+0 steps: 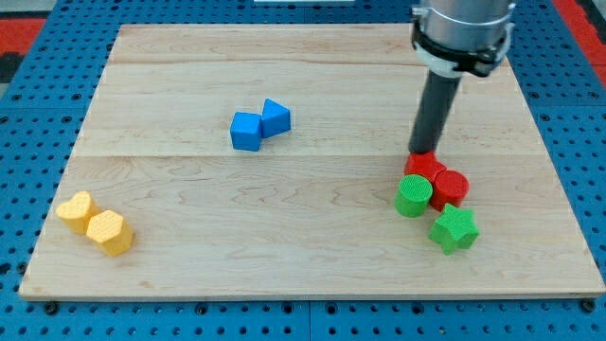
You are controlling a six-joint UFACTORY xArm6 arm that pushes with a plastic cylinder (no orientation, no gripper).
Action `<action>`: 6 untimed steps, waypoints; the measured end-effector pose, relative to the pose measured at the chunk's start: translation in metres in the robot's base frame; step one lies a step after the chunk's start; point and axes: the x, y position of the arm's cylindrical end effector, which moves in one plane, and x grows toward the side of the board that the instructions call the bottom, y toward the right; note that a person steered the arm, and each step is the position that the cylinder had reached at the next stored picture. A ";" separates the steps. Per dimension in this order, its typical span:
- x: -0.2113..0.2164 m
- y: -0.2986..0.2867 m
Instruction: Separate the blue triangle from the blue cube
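Observation:
The blue cube [246, 131] and the blue triangle [276, 117] sit touching each other, left of the board's middle, the triangle at the cube's upper right. My tip [421, 152] is far to their right, at the top edge of a red block [423, 167].
By my tip stands a cluster: the red block, a red cylinder [449, 188], a green cylinder [413, 196] and a green star [454, 229]. A yellow heart [75, 209] and a yellow hexagonal block [109, 232] lie at the board's lower left. The wooden board [303, 256] rests on a blue pegboard.

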 end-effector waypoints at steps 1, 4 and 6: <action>0.001 0.008; -0.117 -0.040; -0.132 -0.225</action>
